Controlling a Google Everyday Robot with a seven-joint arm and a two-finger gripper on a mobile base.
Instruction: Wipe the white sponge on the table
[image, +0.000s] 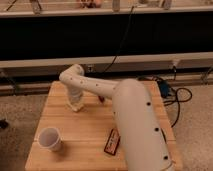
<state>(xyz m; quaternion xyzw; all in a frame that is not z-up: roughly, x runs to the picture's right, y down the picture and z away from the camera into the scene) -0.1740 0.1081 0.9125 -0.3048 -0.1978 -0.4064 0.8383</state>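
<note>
White sponge (76, 106) lying flat on the tabletop (85, 140), toward the far left corner, a pale off-white block pressed under the gripper (75, 101). Gripper straight above it and touching, pointed down from the bent wrist (whether the fingers stand apart or clamp the block, cannot tell). White arm (135, 125) rising from the near right edge, reaching across the middle of the tabletop, elbow folded near the far edge. Paper cup (50, 138) upright near the near left corner, well apart from the sponge, mouth open upward. Small dark packet with red markings (112, 142) lying flat near the near edge, just beside the arm's broad segment. Black and blue cables (172, 97) coiled on the speckled floor beyond the right edge.
</note>
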